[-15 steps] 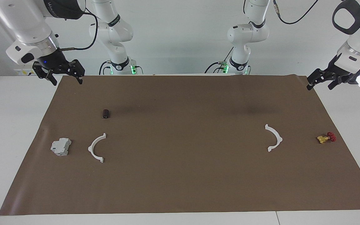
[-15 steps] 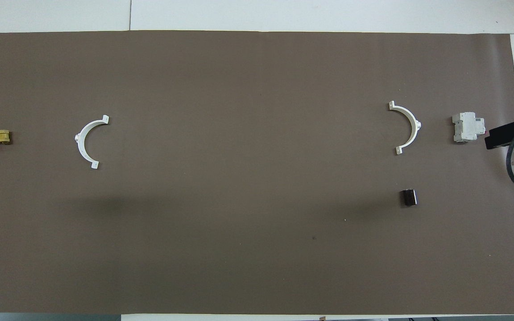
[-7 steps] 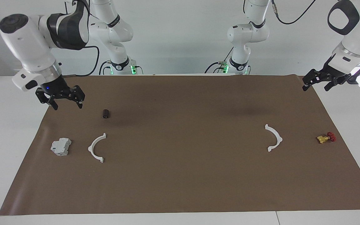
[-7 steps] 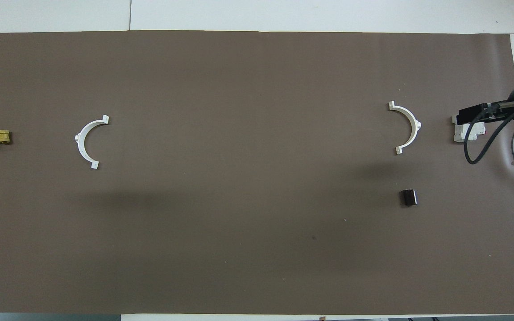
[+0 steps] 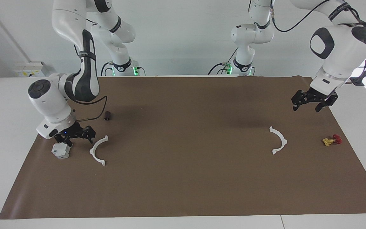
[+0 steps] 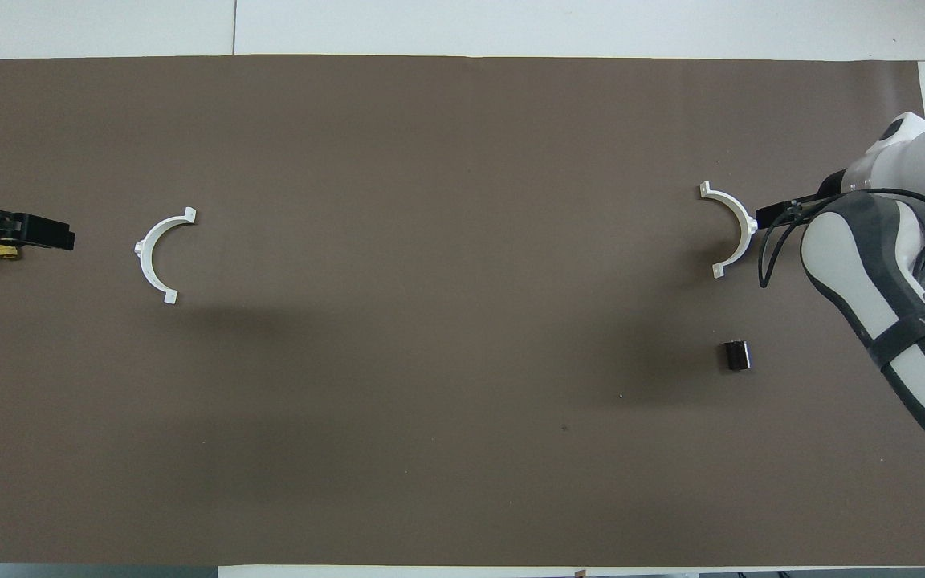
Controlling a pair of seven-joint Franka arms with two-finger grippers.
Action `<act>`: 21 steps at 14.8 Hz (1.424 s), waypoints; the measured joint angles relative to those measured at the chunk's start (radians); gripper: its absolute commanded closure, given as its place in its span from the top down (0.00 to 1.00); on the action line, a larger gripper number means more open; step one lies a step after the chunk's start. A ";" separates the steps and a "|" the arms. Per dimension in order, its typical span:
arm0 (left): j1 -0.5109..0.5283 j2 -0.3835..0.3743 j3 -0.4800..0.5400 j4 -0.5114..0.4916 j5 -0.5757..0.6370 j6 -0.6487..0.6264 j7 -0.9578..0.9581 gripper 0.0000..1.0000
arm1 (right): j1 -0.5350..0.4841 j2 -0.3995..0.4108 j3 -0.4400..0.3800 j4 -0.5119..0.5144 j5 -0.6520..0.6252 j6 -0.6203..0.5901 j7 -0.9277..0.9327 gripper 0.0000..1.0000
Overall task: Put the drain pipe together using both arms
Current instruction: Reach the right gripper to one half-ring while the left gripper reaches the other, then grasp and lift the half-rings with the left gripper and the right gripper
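Right tool [image 5: 73, 137] low over brown mat, fingers spread, between grey breaker block [image 5: 61, 149] and one white half-ring [image 5: 98, 150]. Left tool [image 5: 310, 102] spread, above mat near other half-ring [image 5: 278, 140]. Both half-rings flat on tabletop [image 5: 5, 121], well apart, ungripped.

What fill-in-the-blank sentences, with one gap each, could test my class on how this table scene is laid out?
1. The number of white half-ring arcs lying on the brown mat is ____.
2. The small dark block lies ____ to the robots than the arc at the right arm's end.
3. The right gripper hangs between that arc and the ____ blocky part.
4. The yellow valve has a ____ handle.

Missing words: two; nearer; grey; red
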 measured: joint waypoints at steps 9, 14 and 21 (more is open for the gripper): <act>-0.008 0.215 0.000 -0.135 0.001 0.378 0.005 0.95 | 0.005 0.069 0.015 -0.003 0.006 0.085 -0.070 0.55; -0.022 0.257 -0.002 -0.151 0.001 0.400 0.006 0.71 | 0.006 0.078 0.019 -0.005 0.007 0.092 -0.070 0.12; -0.021 0.261 -0.001 -0.153 0.001 0.410 0.007 0.00 | 0.020 0.078 0.080 0.076 0.008 0.003 -0.031 0.03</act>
